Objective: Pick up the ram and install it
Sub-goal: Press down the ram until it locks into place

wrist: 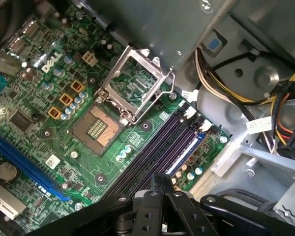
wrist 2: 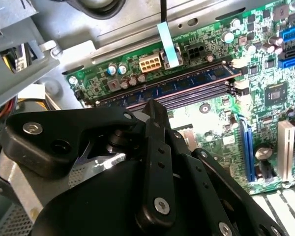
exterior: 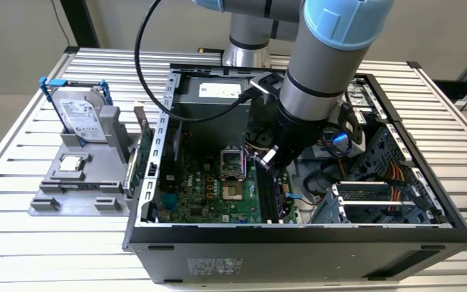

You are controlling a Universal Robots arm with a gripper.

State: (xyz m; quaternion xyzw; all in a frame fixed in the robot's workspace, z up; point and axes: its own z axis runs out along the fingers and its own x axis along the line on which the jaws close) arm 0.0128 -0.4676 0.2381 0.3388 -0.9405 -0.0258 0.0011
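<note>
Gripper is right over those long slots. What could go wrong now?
The gripper hovers just above the ram lying along the slots; a crooked push might bend it. The open processor socket sits close beside the slots, so a slip could scrape it.

Your slatted table (exterior: 47, 243) carries the open PC case (exterior: 298, 243) and, seemingly, a grey parts holder (exterior: 75, 194).

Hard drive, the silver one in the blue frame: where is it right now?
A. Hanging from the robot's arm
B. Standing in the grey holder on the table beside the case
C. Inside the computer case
B: in the exterior view the hard drive stands in the grey holder on the table, outside the open computer case, to the exterior view's left of it.
</note>
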